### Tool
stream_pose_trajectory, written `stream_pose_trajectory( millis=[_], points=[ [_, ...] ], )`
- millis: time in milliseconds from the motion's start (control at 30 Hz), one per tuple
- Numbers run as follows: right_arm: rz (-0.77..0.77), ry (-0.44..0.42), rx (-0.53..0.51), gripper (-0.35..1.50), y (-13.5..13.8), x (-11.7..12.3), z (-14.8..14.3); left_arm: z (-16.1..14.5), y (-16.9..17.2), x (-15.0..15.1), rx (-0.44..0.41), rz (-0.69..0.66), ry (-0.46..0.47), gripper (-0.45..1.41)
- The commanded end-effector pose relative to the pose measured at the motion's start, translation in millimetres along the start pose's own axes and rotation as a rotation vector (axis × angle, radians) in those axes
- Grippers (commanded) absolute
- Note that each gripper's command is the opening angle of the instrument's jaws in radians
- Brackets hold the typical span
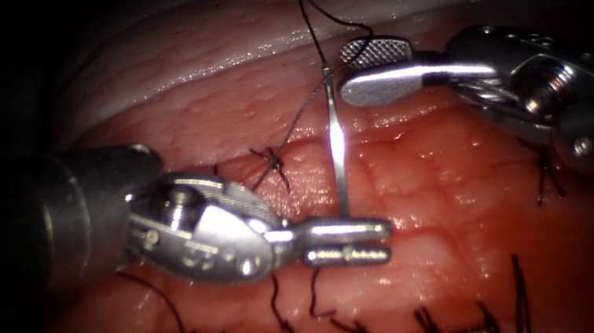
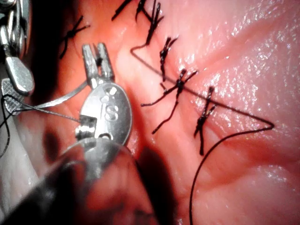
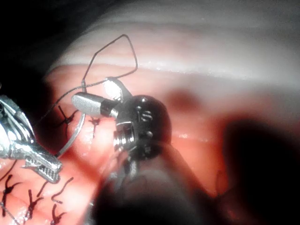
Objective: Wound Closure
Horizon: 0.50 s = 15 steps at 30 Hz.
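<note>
The curved needle [image 1: 336, 144] stands free above the tissue [image 1: 440, 167], not in it. My left tool [image 1: 353, 241] is shut on the needle's lower end. The needle's upper end, where the thread [image 1: 307, 22] joins, lies at the tips of my right tool [image 1: 346, 71], whose jaws are open and hold nothing. The thread loops up over the pale far edge of the tissue. The left wrist view has the left tool [image 2: 97, 58], the needle [image 2: 56, 99] and the right tool [image 2: 16, 93]. The right wrist view has the right tool [image 3: 92, 91], the needle [image 3: 75, 133] and the left tool [image 3: 44, 166].
A row of dark knotted stitches [image 1: 425, 325] runs along the near side. One stitch [image 1: 276, 160] sits just left of the needle and another [image 1: 547, 178] under the right tool's wrist. A long loose thread [image 2: 225, 136] lies across the stitched tissue. The tissue is wet with red fluid.
</note>
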Motion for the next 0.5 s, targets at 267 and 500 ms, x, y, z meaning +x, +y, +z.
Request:
stream_pose_trajectory(
  millis=[267, 500],
  points=[
    [0.071, -0.026, 0.026, 1.21, -0.3, -1.5, 1.3, 0.5, -0.1, -0.5, 0.001, 0.000, 0.000, -0.45],
    [0.071, -0.068, 0.049, 1.01, -0.8, -3.4, 2.8, 0.6, -0.1, -0.2, 0.001, 0.000, 0.000, -0.45]
  ],
)
